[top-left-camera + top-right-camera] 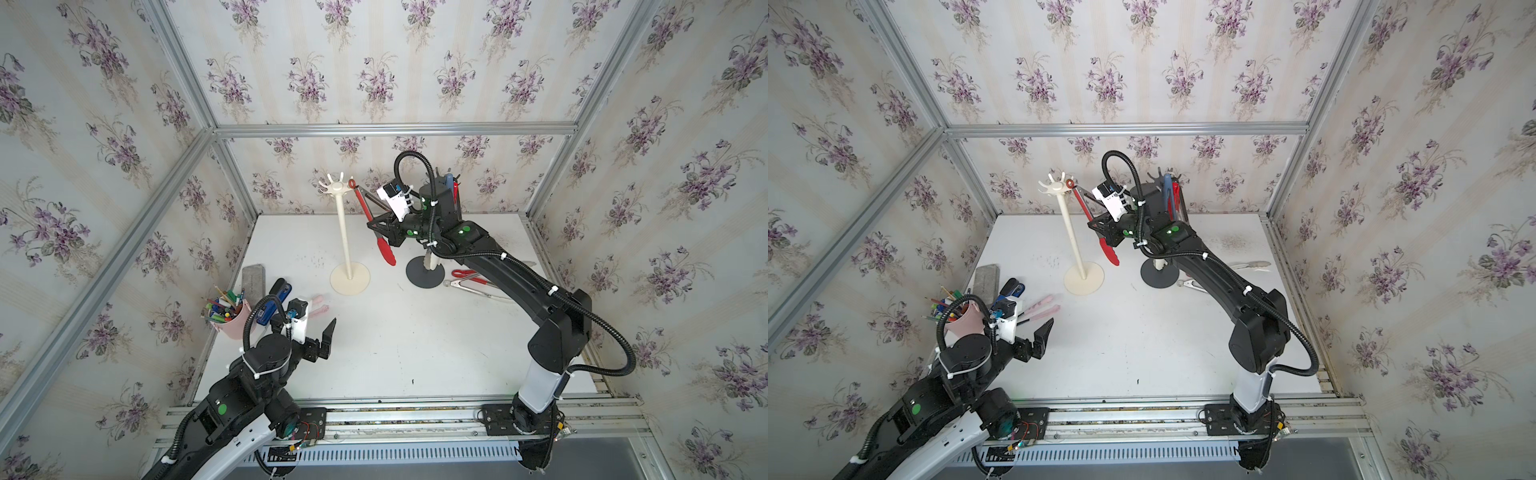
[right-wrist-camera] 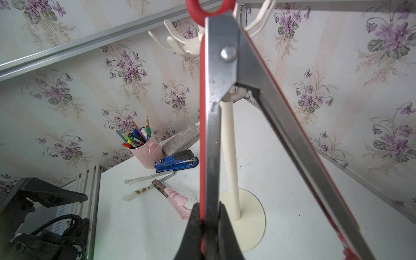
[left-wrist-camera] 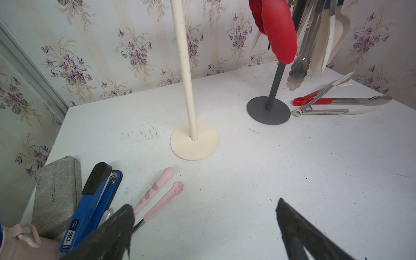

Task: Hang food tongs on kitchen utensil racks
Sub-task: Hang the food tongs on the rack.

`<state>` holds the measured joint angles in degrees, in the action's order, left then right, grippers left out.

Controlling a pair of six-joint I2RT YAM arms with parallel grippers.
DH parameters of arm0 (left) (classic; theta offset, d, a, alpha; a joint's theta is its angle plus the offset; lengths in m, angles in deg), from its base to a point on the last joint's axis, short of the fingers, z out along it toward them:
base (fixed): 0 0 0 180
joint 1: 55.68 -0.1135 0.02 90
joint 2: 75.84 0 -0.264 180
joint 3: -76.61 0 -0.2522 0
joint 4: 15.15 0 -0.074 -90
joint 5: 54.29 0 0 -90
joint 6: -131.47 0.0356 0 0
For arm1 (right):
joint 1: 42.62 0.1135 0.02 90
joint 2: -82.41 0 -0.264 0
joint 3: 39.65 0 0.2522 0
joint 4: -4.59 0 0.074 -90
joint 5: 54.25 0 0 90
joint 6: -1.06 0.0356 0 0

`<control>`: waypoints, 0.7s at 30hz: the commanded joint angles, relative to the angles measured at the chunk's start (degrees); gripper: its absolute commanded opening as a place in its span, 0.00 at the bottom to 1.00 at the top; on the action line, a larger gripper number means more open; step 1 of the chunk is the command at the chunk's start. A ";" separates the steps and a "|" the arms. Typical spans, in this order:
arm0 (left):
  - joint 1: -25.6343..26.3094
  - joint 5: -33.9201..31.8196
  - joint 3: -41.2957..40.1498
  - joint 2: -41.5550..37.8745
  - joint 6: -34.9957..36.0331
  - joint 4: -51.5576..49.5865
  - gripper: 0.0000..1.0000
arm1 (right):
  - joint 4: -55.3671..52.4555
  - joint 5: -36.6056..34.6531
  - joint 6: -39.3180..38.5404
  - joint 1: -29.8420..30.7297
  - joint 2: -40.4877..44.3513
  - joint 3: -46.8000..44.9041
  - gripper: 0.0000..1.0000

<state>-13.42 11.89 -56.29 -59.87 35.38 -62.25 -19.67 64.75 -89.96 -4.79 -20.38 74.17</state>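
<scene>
My right gripper (image 1: 376, 226) (image 2: 209, 204) is shut on one arm of the red-tipped steel tongs (image 1: 386, 253) (image 2: 216, 90) and holds them up. Their other arm splays out. Their red loop (image 1: 352, 183) sits right beside the hook crown of the cream-white utensil rack (image 1: 334, 189) (image 1: 1054, 189); I cannot tell whether a hook passes through it. The dark grey rack (image 1: 419, 276) (image 3: 267, 112) stands behind that arm with several tongs hanging on it. My left gripper (image 1: 318, 328) (image 3: 203, 203) hovers open and empty over the table's front left, next to pink cat-paw tongs (image 3: 157, 193).
Red-handled tongs (image 1: 469, 275) and steel tongs (image 3: 326, 111) lie on the table right of the dark base. A pink pencil cup (image 1: 228, 316), a blue stapler (image 3: 94, 202) and a grey case (image 1: 253, 280) crowd the left edge. Walls close the table on three sides.
</scene>
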 commanded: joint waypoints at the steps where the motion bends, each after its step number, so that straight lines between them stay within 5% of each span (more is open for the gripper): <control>1: -0.07 0.00 0.04 0.11 0.02 0.99 0.99 | 2.12 1.51 0.66 -0.03 0.90 -0.05 0.00; 21: 0.06 0.61 0.08 0.18 0.03 1.06 0.99 | 0.85 1.75 1.63 -1.06 0.01 0.10 0.00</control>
<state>-13.33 12.31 -56.29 -59.83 35.38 -62.25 -19.80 65.55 -88.49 -5.78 -20.07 73.47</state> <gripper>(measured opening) 0.993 0.079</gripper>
